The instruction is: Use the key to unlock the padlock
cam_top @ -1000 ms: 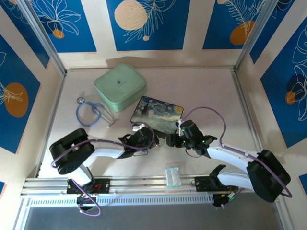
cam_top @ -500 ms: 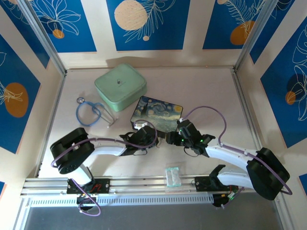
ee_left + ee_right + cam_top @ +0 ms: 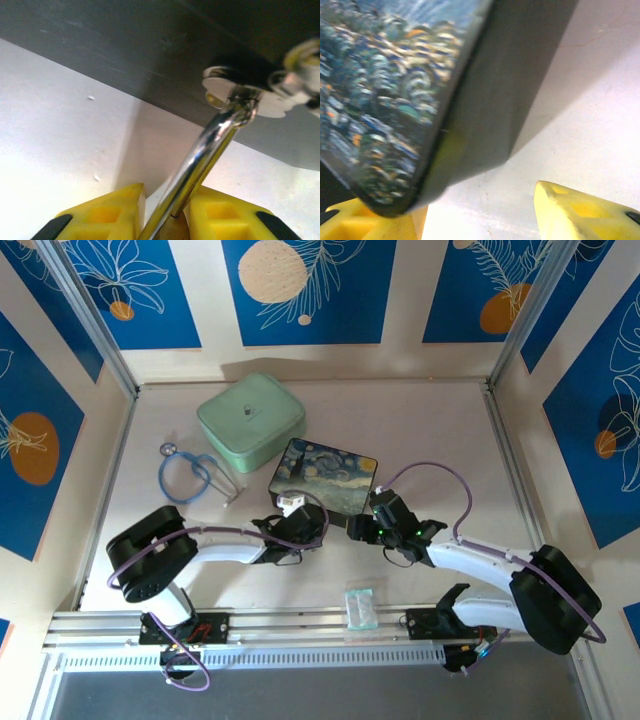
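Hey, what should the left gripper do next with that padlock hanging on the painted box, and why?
Probably ease the left gripper shut on the padlock to steady it. Its shackle runs between the yellow fingers up to the painted box's clasp, and they look slack beside it. The right gripper stands open around the painted box corner.

My overhead feed was bright, even and sharp, with soft shadows on the tabletop. Both wrist feeds blurred close up: the painted box smeared, and glare streaked the padlock shackle.
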`<action>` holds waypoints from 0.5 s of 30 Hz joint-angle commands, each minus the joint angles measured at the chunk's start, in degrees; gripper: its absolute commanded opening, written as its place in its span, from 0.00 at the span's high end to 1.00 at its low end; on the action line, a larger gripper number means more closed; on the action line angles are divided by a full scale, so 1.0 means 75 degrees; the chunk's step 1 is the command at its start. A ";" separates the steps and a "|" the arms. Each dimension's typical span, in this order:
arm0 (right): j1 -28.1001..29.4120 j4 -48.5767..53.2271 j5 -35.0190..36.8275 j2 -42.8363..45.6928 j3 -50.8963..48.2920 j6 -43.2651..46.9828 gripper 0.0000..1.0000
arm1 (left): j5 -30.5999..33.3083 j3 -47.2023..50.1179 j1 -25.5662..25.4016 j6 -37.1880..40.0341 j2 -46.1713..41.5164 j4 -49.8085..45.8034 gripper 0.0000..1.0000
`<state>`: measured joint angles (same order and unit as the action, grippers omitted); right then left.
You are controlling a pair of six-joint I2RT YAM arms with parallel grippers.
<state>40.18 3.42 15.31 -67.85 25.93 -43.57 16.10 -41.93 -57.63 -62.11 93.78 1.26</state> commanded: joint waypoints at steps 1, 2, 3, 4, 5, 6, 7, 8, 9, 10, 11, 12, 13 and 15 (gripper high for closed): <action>-0.0073 -0.0114 0.0232 -0.0144 0.0080 -0.0089 0.42 | 0.0764 0.0085 0.0014 0.0406 0.0147 -0.1551 0.76; -0.0073 -0.0131 0.0221 -0.0183 0.0099 -0.0094 0.42 | 0.0799 0.0073 0.0008 0.0484 0.0154 -0.1581 0.76; -0.0073 -0.0146 0.0212 -0.0215 0.0113 -0.0096 0.42 | 0.0824 0.0040 -0.0003 0.0542 0.0176 -0.1620 0.76; -0.0073 -0.0141 0.0198 -0.0239 0.0127 -0.0086 0.42 | 0.0842 0.0015 -0.0004 0.0573 0.0193 -0.1664 0.77; -0.0073 -0.0140 0.0196 -0.0263 0.0140 -0.0085 0.42 | 0.0931 -0.0037 -0.0016 0.0624 0.0199 -0.1742 0.77; -0.0074 -0.0143 0.0175 -0.0284 0.0162 -0.0085 0.42 | 0.1058 -0.0114 -0.0059 0.0679 0.0218 -0.1857 0.76; -0.0076 -0.0141 0.0175 -0.0298 0.0174 -0.0074 0.42 | 0.1172 -0.0192 -0.0084 0.0720 0.0232 -0.1996 0.76; -0.0084 -0.0140 0.0191 -0.0313 0.0186 -0.0063 0.42 | 0.1274 -0.0283 -0.0109 0.0740 0.0246 -0.2170 0.76; -0.0083 -0.0146 0.0194 -0.0315 0.0198 -0.0051 0.42 | 0.1357 -0.0361 -0.0121 0.0788 0.0258 -0.2298 0.75; -0.0080 -0.0131 0.0190 -0.0317 0.0210 -0.0034 0.42 | 0.1424 -0.0421 -0.0150 0.0821 0.0269 -0.2401 0.75; -0.0081 -0.0109 0.0205 -0.0317 0.0233 -0.0010 0.42 | 0.1521 -0.0476 -0.0168 0.0851 0.0266 -0.2501 0.75; -0.0079 -0.0087 0.0207 -0.0322 0.0254 0.0006 0.42 | 0.1562 -0.0523 -0.0180 0.0852 0.0270 -0.2588 0.75; -0.0073 -0.0071 0.0218 -0.0316 0.0257 0.0019 0.42 | 0.1566 -0.0535 -0.0188 0.0868 0.0295 -0.2608 0.75; -0.0084 -0.0020 0.0240 -0.0316 0.0268 0.0032 0.42 | 0.1584 -0.0550 -0.0224 0.0885 0.0304 -0.2643 0.73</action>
<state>39.83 3.25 16.05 -69.97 26.06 -43.51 24.75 -45.71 -58.78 -57.04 94.50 -11.05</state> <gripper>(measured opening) 0.578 0.261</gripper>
